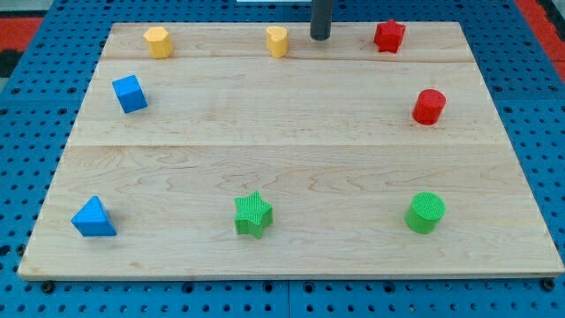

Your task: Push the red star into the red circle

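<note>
The red star [388, 35] sits near the view's top, right of centre, on the wooden board. The red circle [429, 106] is a short red cylinder below and to the right of it, near the board's right edge. My tip [320, 37] is the lower end of the dark rod at the view's top. It stands left of the red star with a clear gap, and just right of a yellow block [277, 41].
The wooden board [291, 159] lies on a blue pegboard. A yellow hexagon [158, 41] is top left, a blue cube [130, 94] at left, a blue triangle [93, 217] bottom left, a green star [253, 215] bottom centre, a green cylinder [425, 213] bottom right.
</note>
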You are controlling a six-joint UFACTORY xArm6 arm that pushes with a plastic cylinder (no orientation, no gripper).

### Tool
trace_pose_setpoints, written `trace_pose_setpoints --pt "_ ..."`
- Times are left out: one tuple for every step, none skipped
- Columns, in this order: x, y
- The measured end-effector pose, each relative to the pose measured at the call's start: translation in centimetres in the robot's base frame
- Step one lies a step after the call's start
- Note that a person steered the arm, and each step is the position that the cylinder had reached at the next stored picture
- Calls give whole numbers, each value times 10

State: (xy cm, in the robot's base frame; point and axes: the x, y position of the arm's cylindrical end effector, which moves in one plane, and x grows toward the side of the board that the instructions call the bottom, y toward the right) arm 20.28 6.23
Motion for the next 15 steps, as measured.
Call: trace_pose_setpoints --pt "-10 27" --pt "-11 68" --pt "-11 97" --pt "36 116" --pt "22 121" --pt "27 146" --pt "81 133" --pt "104 125" --pt "90 152" --pt "76 162" --pt "60 163" --pt "47 163" --pt "50 156" --pt "89 144" --pt "108 145"
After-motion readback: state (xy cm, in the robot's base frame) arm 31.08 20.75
